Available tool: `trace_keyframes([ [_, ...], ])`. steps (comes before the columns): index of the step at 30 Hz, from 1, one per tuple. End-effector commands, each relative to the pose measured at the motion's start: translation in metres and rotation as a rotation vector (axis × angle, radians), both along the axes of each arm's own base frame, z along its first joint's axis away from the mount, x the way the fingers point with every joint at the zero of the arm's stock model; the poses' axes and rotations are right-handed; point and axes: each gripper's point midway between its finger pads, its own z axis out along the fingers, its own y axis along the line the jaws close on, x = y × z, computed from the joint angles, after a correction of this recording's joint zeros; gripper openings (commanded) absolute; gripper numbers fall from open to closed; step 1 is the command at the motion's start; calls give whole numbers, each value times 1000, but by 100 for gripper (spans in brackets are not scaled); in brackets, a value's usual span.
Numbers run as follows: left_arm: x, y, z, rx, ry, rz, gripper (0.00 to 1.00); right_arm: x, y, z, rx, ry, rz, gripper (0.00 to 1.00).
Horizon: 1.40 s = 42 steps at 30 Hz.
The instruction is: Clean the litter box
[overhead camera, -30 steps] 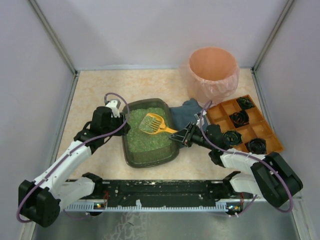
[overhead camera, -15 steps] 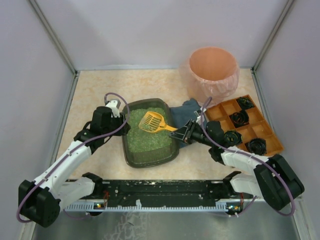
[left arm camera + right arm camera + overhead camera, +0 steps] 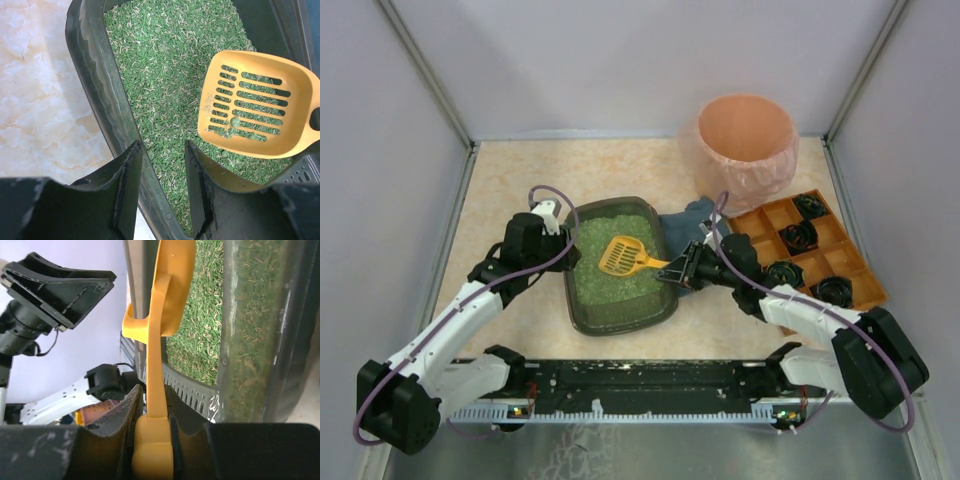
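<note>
The dark litter box [image 3: 620, 323] with green litter lies mid-table. My left gripper [image 3: 566, 256] is at its left rim. In the left wrist view the rim [image 3: 95, 85] runs slantwise between the narrowly set jaws of the left gripper [image 3: 162, 145], one finger outside and one inside. My right gripper [image 3: 682, 272] is shut on the handle of a yellow slotted scoop [image 3: 623, 255]. The scoop's head hangs low over the litter and carries a few green pellets [image 3: 250, 125]. In the right wrist view the right gripper [image 3: 152, 390] clamps the scoop's handle [image 3: 156, 365] beside the box wall [image 3: 250, 340].
A round pink-lined bin [image 3: 745, 140] stands at the back right. An orange compartmented tray [image 3: 763, 222] with black round pieces lies at the right. A blue cloth [image 3: 690, 218] lies between box and bin. Enclosure walls stand on three sides.
The right gripper has shifted a little to the left. The scoop's head has come down and nearer over the litter. The left arm has not moved.
</note>
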Motion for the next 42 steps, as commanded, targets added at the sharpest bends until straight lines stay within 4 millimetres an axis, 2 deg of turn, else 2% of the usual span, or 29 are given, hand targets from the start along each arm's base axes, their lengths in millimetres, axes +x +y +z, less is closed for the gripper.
trace_keyframes([
  [1, 3, -3, 11, -22, -32, -1, 46, 6, 10, 27, -114, -85, 23, 0],
  [8, 3, -1, 12, -20, -39, 10, 46, 1, 13, 30, -396, -97, 102, 0],
  [14, 3, 0, 13, -18, -40, 12, 46, -9, 22, 35, -494, -128, 292, 0],
  [23, 3, 1, 14, -17, -46, 18, 46, -18, 44, 35, -469, -132, 552, 0],
  [35, 3, 1, 12, -14, -39, 16, 46, -25, 68, 25, -352, -110, 728, 0],
  [42, 3, 1, 12, -12, -38, 16, 46, -22, 70, 2, -395, -25, 796, 0],
])
